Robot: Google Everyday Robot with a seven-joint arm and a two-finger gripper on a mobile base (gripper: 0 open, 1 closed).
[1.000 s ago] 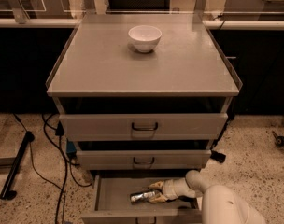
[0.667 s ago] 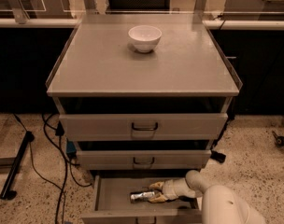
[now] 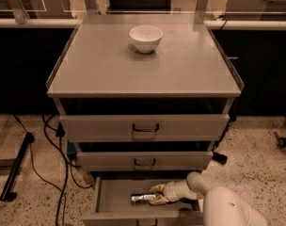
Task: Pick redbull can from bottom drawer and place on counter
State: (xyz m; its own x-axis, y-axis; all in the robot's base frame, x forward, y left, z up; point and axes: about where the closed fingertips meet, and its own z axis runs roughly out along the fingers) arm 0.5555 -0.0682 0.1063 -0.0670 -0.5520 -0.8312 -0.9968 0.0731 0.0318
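Note:
The bottom drawer is pulled open at the foot of the grey cabinet. The redbull can, silver with dark patches, lies on its side on the drawer floor. My gripper reaches into the drawer from the right. Its tan fingers are closed on the can's right end. The counter is the flat grey top of the cabinet, well above the gripper.
A white bowl stands on the counter near the back. The two upper drawers are slightly open above the arm. Black cables and a dark bar lie on the speckled floor at the left.

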